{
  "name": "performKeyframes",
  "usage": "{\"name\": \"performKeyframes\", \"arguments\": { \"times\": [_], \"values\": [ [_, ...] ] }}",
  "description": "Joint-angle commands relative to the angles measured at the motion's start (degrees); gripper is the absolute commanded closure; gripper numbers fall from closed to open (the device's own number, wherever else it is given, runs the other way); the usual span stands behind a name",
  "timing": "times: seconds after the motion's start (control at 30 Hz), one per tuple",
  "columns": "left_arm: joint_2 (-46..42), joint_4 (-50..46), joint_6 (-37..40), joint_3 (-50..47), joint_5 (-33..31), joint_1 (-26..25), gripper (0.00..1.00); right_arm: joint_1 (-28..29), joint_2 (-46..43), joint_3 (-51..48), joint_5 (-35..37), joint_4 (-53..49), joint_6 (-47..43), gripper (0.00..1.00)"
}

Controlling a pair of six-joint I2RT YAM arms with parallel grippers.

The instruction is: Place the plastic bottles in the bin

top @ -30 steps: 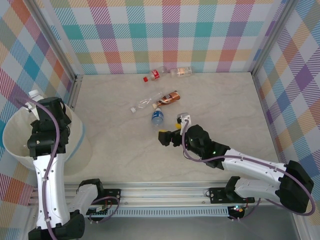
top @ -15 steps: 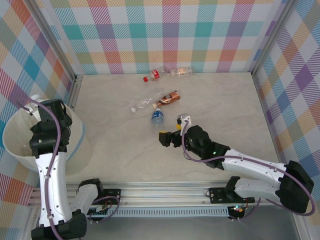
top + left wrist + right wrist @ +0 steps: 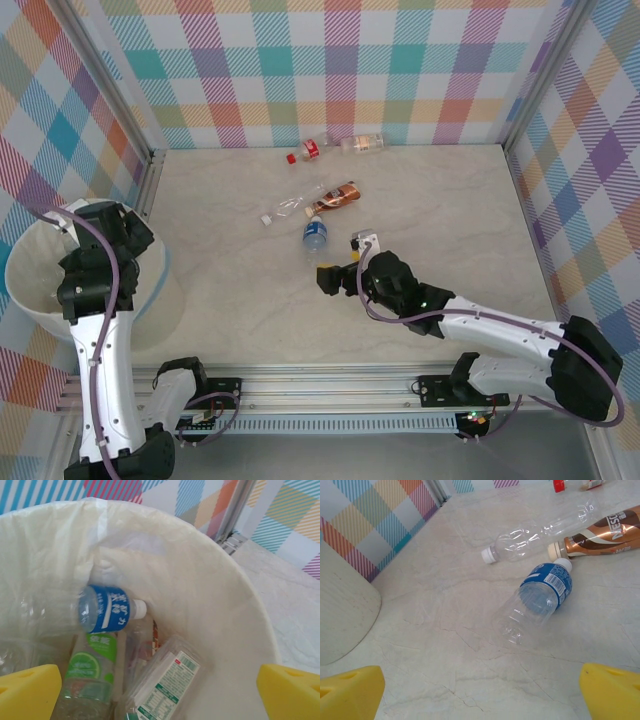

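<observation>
The left gripper (image 3: 160,690) hangs over the bin (image 3: 235,590). Its yellow fingers (image 3: 27,692) are spread very wide. Nothing is between them, so it holds nothing. Below it, inside the bin, lie a blue-label bottle (image 3: 107,610), a green-label bottle (image 3: 90,665) and a white-label bottle (image 3: 167,680). From above, the bin sits at 8 o'clock, by the table's left edge.

The right gripper (image 3: 335,276) is well above the table (image 3: 450,200), near the middle. Its fingers are wide apart too, with nothing in them. A second blue bottle (image 3: 316,234) lies on its side at 11 o'clock from this gripper, near it but not touching. Past that, at 12 o'clock, lie a clear bottle (image 3: 290,207) and a brown bottle (image 3: 338,196), close together. A red-label bottle (image 3: 308,151) and a pale bottle (image 3: 362,144) lie by the back wall.

The table is bare at 3 o'clock. It is also bare between the right gripper and the bin.
</observation>
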Motion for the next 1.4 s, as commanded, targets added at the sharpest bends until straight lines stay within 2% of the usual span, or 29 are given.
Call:
{"name": "performKeyframes", "arguments": {
  "times": [0.0,0.23,0.33,0.43,0.5,0.57,0.7,0.87,0.97,1.13,1.37],
  "values": [
    [-2.5,0.7,0.5,2.2,7.2,1.0,0.00,0.0,0.9,2.2,2.3,-0.7,0.7,0.00],
    [-2.6,1.5,-0.9,3.2,22.9,1.0,0.00,-0.1,3.7,4.3,5.0,-4.9,2.5,0.00],
    [-2.7,3.4,-2.4,3.1,29.6,1.0,0.00,-0.4,5.6,5.8,9.4,-9.8,7.0,0.00],
    [-2.2,6.9,-4.6,3.0,40.3,0.9,0.00,-2.2,8.5,7.6,10.1,-15.8,13.3,0.00],
    [-1.0,10.4,-7.3,2.4,50.6,0.8,0.00,-3.1,11.3,9.2,10.0,-19.4,16.6,0.00],
    [-0.5,14.0,-10.2,1.2,55.7,0.1,0.00,-3.5,14.0,10.8,8.7,-20.7,17.4,0.00],
    [-1.3,18.0,-12.6,-1.1,57.2,-2.5,0.00,-3.8,19.7,15.5,1.4,-18.4,13.5,0.00],
    [-1.3,20.1,-12.9,-3.2,61.4,-5.9,0.00,-3.8,26.1,21.3,-2.6,-15.8,12.3,0.00],
    [-0.9,19.8,-12.0,-4.3,61.1,-7.3,0.00,-3.8,29.6,24.7,-4.2,-15.7,12.3,0.00],
    [0.0,20.4,-11.3,-6.1,60.0,-8.3,0.00,-3.8,34.9,29.0,-2.4,-16.4,13.9,0.00],
    [1.1,21.3,-11.0,-7.3,60.0,-9.7,0.00,-3.8,43.6,36.1,5.1,-21.3,17.9,0.00]
  ]
}}
